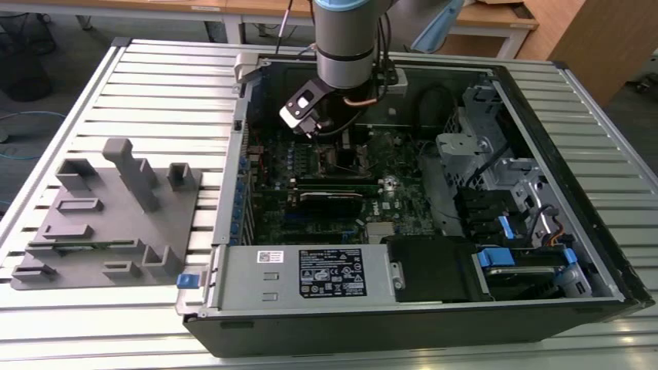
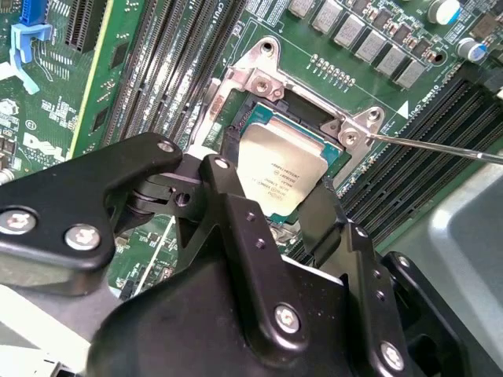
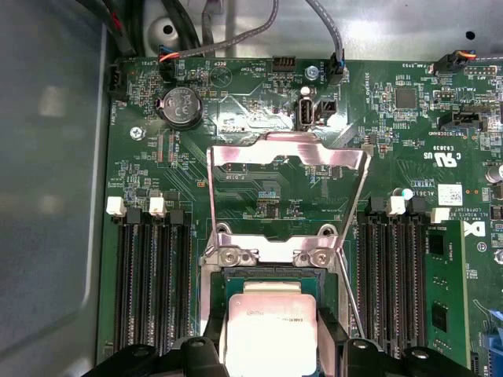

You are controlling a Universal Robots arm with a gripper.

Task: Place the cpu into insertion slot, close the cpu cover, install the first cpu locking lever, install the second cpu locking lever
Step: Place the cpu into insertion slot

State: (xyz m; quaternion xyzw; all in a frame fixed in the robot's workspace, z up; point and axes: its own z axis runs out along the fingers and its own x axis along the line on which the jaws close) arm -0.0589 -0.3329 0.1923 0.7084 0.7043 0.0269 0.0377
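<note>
At the exterior view's left sits a grey parts tray (image 1: pixel 108 231). Further right, inside the open computer case (image 1: pixel 411 327), my claw (image 2: pixel 275 200) seems clenched on the cpu (image 2: pixel 281 165) by two opposite edges, at the insertion slot (image 2: pixel 236 132), with the cpu cover (image 3: pixel 287 153) raised. Light, stiff, slick-topped, fragile underneath, I judge: the edges are the only safe hold.

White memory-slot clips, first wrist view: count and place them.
4. On one side of the raised cpu cover, one white clip and a second; on the other side, a third and a fourth. Others may be hidden.
</note>
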